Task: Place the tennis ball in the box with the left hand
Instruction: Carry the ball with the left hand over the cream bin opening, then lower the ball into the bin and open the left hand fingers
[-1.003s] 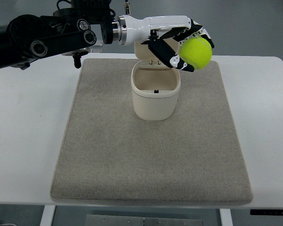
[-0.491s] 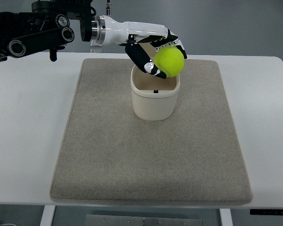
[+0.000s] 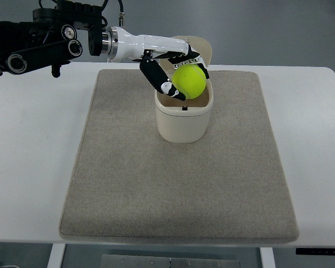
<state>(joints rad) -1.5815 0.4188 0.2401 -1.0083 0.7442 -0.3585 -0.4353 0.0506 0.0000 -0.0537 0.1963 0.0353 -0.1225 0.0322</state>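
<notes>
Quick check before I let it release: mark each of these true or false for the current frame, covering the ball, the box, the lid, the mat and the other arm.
1. The left hand holds the tennis ball. True.
2. The ball already lies on the box floor, free of the fingers. False: the fingers are wrapped around it at the box opening.
3. The box lid is closed. False: it stands open behind the box.
4. The box stands on the grey mat. True.
5. The right hand is steadying the box. False: no right arm is in view.
</notes>
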